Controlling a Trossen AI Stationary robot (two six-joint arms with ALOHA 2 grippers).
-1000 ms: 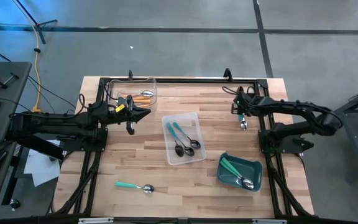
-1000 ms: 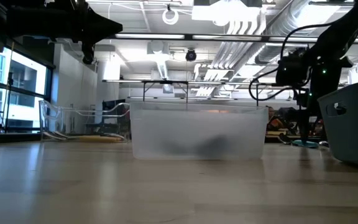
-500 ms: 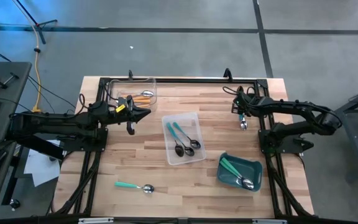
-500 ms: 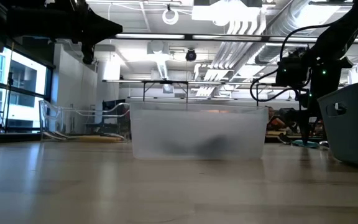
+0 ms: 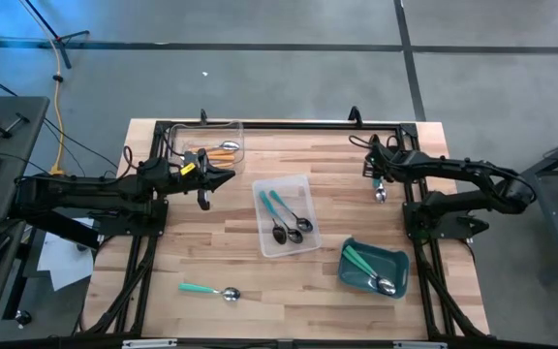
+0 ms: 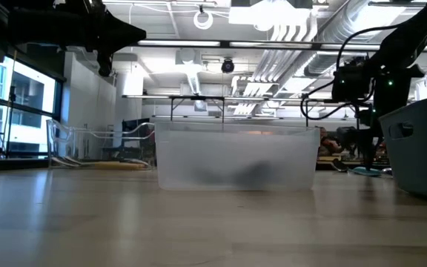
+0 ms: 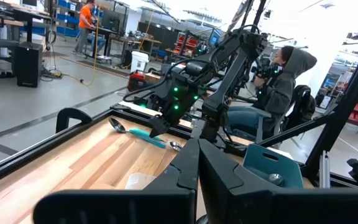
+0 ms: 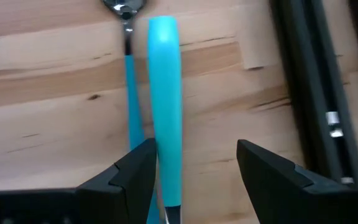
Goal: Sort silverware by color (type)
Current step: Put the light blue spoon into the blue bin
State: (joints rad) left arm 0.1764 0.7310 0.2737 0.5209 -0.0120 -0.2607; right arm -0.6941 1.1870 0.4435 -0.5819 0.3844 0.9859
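Note:
Two teal-blue-handled spoons lie side by side on the wood at the far right: a broad handle (image 8: 165,87) and a slimmer spoon (image 8: 129,62). My right gripper (image 8: 194,152) (image 5: 379,182) points down over them, open, and the broad handle runs between its fingers. My left gripper (image 5: 227,176) (image 7: 197,168) hovers shut and level beside the far-left clear tray (image 5: 236,126), which holds orange-handled spoons (image 5: 223,148). Three teal-blue spoons (image 5: 284,218) lie in the middle tray (image 5: 260,184). Green-handled spoons (image 5: 361,260) rest in the teal bin (image 5: 399,258). My right gripper comes from above with its fingers along the broad teal-blue handle (image 8: 166,134). One finger (image 8: 135,174) stands right at the handle's edge and over the slimmer spoon. Whether it touches either, I cannot tell. Both spoons lie flat on the table.
A green-handled spoon (image 5: 206,289) lies alone on the wood near the front left. A black frame rail (image 5: 289,124) runs along the right edge, close to my right gripper. A person in a hoodie (image 7: 284,81) sits beyond the table's right side.

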